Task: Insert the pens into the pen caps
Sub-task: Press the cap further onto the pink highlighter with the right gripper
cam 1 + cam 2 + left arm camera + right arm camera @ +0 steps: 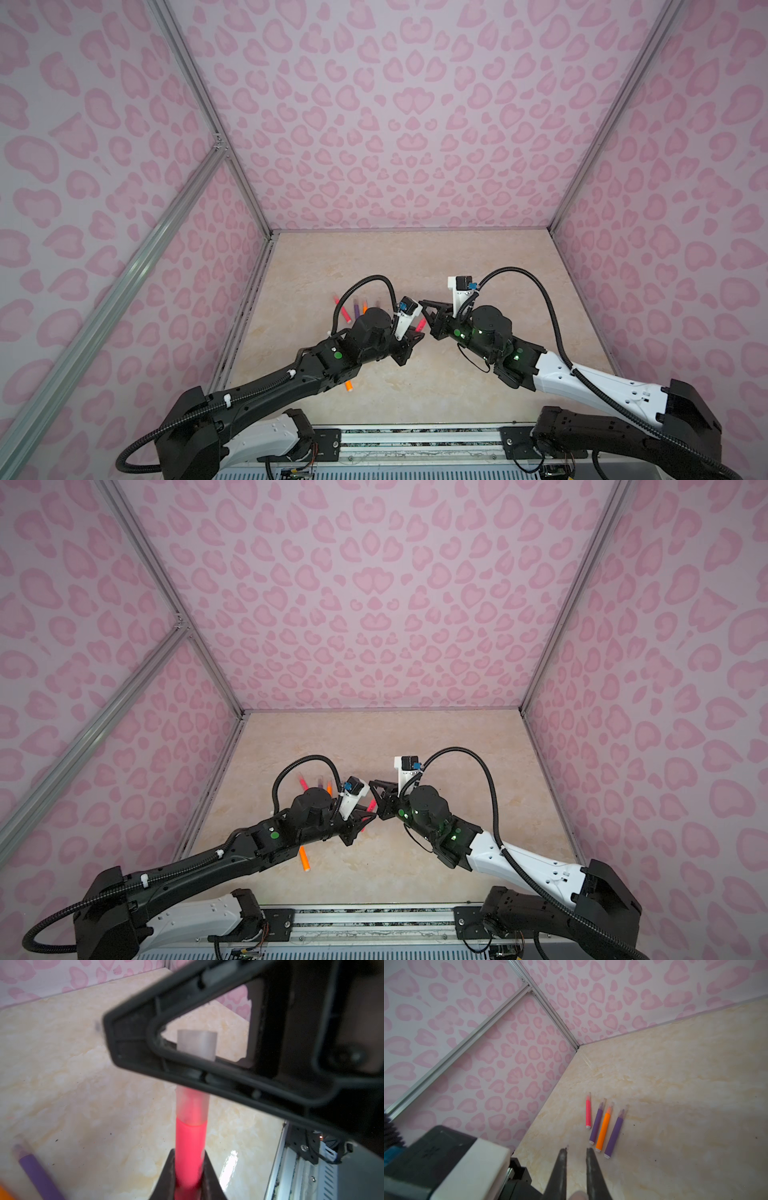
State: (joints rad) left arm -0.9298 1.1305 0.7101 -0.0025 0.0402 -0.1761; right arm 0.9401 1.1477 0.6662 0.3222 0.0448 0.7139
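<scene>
1. My left gripper [189, 1167], clamped on pink pen [190, 1138], above the middle of the desk [457, 270].
2. My right gripper [577, 1150], closed on pen cap [192, 1105], which sits over that pen's tip.
3. Lying flat: four capped pens [604, 1128], side by side, toward left edge.
4. One orange pen [349, 385], toward front edge.

Pens: we count six, two of each colour. Four lie in a row toward the left edge of the bench [675, 1084]: pink pen [588, 1113], purple pen [596, 1126], orange pen [603, 1130], second purple pen [614, 1134]. A second pink pen [190, 1147] is held off the bench. A second orange pen [305, 860] lies nearer the front edge. Caps: we count five, four on the row and a clear cap [192, 1105] on the raised pen.
</scene>
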